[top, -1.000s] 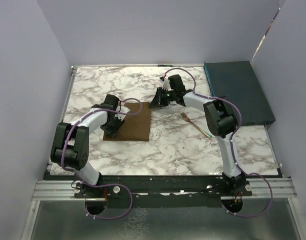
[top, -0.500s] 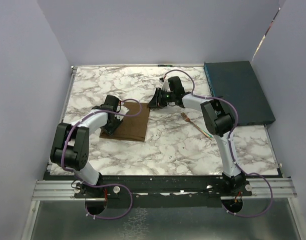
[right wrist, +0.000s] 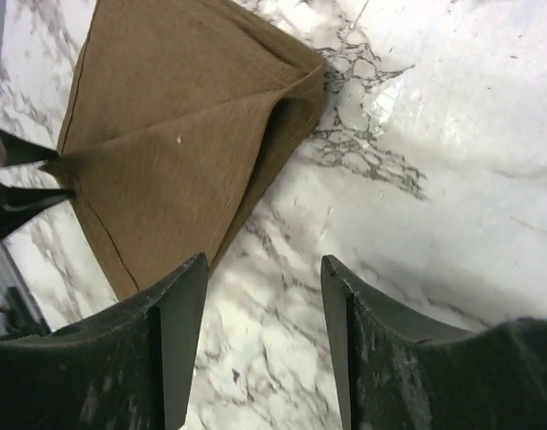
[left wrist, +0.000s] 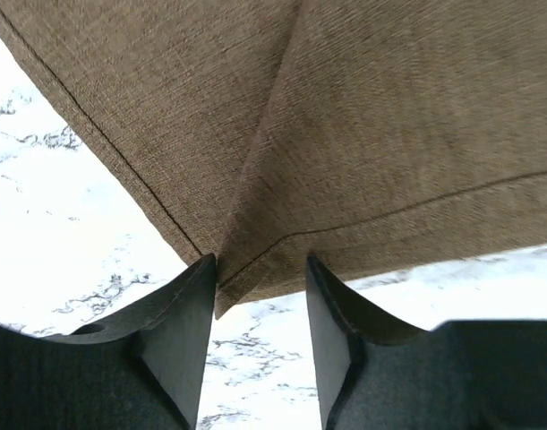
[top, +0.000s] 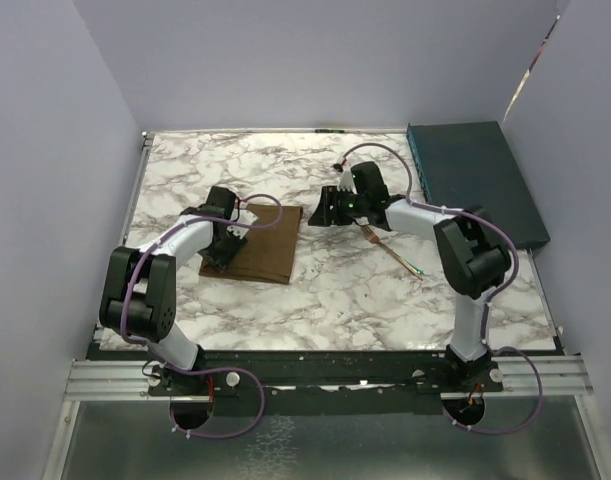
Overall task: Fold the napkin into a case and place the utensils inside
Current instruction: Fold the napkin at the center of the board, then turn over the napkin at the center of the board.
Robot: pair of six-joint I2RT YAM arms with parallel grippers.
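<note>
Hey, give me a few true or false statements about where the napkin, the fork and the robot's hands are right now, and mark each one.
1. The fork lies on the bare table, outside the napkin. True.
2. The right hand is clamped on the napkin. False: it is open with only marble between its fingers, and the napkin lies ahead of it.
3. A teal box sits at the far right. True.
4. The napkin lies in one flat layer. False: it is folded over in layers.

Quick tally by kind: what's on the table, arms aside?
napkin: 1
fork: 1
box: 1
Total: 3
</note>
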